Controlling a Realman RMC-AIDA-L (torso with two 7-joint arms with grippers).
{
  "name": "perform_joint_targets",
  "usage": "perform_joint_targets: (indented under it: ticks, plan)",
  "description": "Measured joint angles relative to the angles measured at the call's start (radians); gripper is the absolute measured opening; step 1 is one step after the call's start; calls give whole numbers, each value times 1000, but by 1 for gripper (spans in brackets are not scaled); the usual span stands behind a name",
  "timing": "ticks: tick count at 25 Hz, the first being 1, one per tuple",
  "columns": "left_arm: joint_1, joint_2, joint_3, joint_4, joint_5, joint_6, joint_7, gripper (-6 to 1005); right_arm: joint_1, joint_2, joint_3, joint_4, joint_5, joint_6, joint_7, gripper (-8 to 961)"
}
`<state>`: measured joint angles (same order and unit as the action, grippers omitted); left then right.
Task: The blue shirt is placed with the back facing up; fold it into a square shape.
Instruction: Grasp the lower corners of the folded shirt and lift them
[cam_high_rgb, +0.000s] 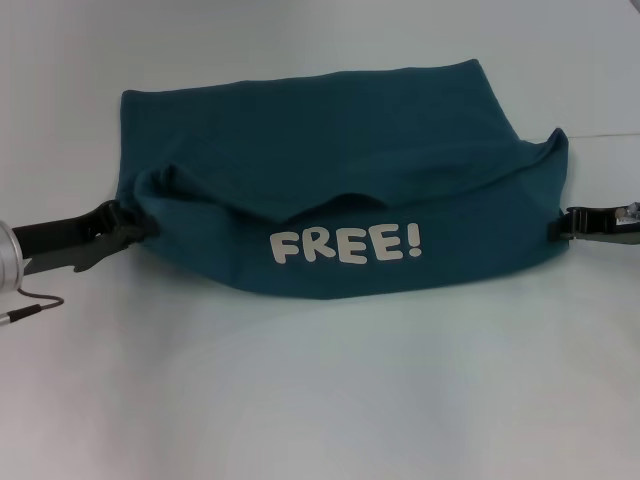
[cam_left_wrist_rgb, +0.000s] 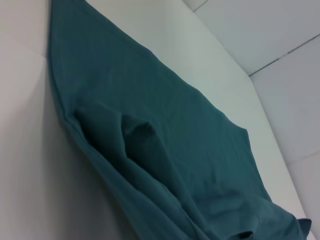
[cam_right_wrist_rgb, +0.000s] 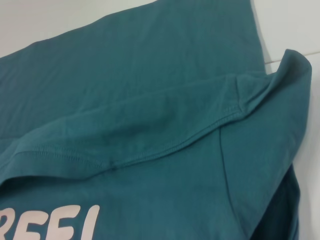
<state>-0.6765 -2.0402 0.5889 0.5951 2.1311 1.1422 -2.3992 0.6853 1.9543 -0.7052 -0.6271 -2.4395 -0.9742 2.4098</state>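
The blue shirt (cam_high_rgb: 330, 150) lies across the middle of the white table. Its near part is raised and turned over, so white "FREE!" lettering (cam_high_rgb: 345, 245) faces me. My left gripper (cam_high_rgb: 140, 232) is shut on the shirt's left edge. My right gripper (cam_high_rgb: 556, 224) is closing on its right edge. The left one holds the cloth a little above the table, and it sags between them. The left wrist view shows the shirt (cam_left_wrist_rgb: 150, 130) with a bunched fold. The right wrist view shows the shirt (cam_right_wrist_rgb: 150, 90), a stitched hem and part of the lettering (cam_right_wrist_rgb: 50, 225).
The white table (cam_high_rgb: 320, 400) spreads in front of the shirt and on both sides of it. A thin grey cable (cam_high_rgb: 30, 305) hangs under my left arm at the left edge. A table seam (cam_high_rgb: 600, 135) runs at the far right.
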Motion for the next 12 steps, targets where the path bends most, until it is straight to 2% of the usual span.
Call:
perform_joint_targets:
  ticks: [4,8,11,12]
  plan:
    - [3,0,7,4,8,19,3,0,-4,-4,4,-5,1,-22,4,128]
    - [9,6,15,21,30,65,2,0,-16,-14,8,-32,4,-89,19,71]
    - [17,8,14,58,79,148,-8,0,-34,-21,9,-92,1,-205,49,42]
    - [21,10,12,70,91,176,-10,0,-51,-24,10,-144,0,-306,71,42]
